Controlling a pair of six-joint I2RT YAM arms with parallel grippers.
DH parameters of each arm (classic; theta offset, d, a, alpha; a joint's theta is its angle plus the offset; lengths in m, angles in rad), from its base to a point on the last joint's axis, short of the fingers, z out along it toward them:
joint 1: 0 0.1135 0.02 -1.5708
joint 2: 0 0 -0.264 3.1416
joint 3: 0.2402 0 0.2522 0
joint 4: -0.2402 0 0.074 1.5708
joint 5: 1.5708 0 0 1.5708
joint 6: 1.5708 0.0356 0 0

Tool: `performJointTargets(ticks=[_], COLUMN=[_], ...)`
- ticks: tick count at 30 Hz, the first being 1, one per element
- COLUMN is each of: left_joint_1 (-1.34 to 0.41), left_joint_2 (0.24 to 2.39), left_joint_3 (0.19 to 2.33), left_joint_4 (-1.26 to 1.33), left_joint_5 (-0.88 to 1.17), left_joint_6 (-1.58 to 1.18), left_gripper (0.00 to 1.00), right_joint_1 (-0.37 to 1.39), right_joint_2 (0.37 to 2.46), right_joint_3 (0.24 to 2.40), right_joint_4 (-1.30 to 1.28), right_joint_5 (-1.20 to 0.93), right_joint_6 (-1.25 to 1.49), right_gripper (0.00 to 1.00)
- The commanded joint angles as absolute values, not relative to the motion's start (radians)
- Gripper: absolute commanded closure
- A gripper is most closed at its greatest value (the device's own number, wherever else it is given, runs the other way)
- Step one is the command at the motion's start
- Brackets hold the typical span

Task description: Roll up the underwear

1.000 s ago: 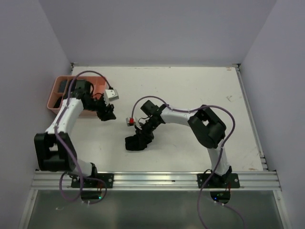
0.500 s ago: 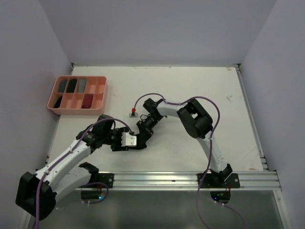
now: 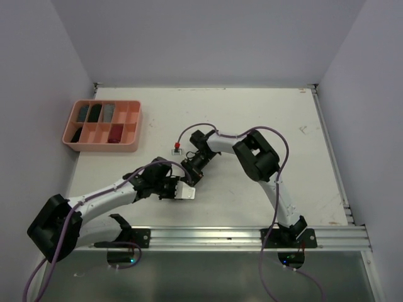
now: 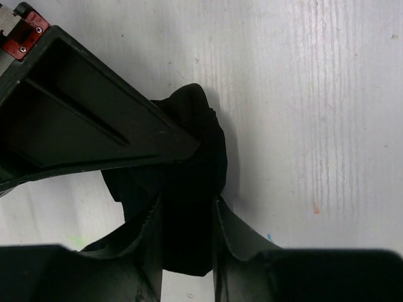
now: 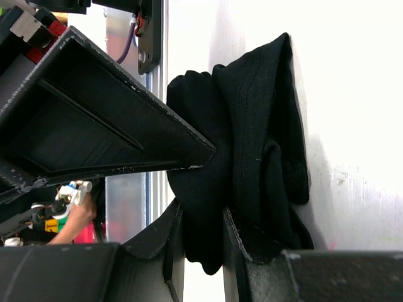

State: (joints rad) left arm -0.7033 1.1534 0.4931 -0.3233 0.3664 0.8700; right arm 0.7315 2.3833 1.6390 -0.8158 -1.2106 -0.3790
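Right gripper (image 5: 201,189), low over the white table (image 3: 264,126) near its front middle, pinches the bunched black underwear (image 5: 264,126). Left gripper (image 4: 189,182) looks clamped on the same bundle. Danger: opposing tugs could yank the folds loose, or the crowded fingers could knock together. Overhead, both wrists cover the cloth, so the roll's tightness is unreadable.

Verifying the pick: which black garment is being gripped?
The black underwear on the table, pinched by left gripper and right gripper; those in the pink tray lie untouched.
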Motion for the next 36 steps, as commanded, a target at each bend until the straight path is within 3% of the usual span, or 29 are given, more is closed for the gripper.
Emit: performJointTargets(ticks=[1,7,12,19,29,32,36], left_joint_1=[-0.710,-0.710,-0.709,-0.632,-0.410,-0.387,-0.365], left_joint_2=[1.209,1.255,1.324,1.526,2.004,2.106,2.186], left_joint_3=[0.462,0.468,0.511,0.701,1.116,1.216,1.298], left_joint_4=[-0.327,-0.400,-0.486,-0.635,-0.919,-0.982,-1.015], left_joint_5=[0.316,0.374,0.423,0.553,0.680,0.672,0.670], left_joint_6=[0.822,0.821,0.864,0.882,0.956,0.985,1.000], left_gripper=[0.75,1.00,1.00,1.00,1.00,1.00,1.00], right_joint_1=[0.729,0.684,0.585,0.485,0.469,0.494,0.623], right_joint_2=[2.428,2.392,2.353,2.209,1.677,1.609,1.557], right_joint_3=[1.634,1.669,1.772,1.823,1.427,1.349,1.283], right_joint_4=[-0.847,-0.854,-0.908,-0.956,-0.717,-0.670,-0.634], right_joint_5=[-1.072,-1.049,-1.014,-0.792,-0.712,-0.753,-0.602], right_joint_6=[-0.388,-0.368,-0.367,-0.486,-0.618,-0.644,-0.722], right_gripper=[0.92,0.57,0.36,0.36,0.43,0.43,0.40])
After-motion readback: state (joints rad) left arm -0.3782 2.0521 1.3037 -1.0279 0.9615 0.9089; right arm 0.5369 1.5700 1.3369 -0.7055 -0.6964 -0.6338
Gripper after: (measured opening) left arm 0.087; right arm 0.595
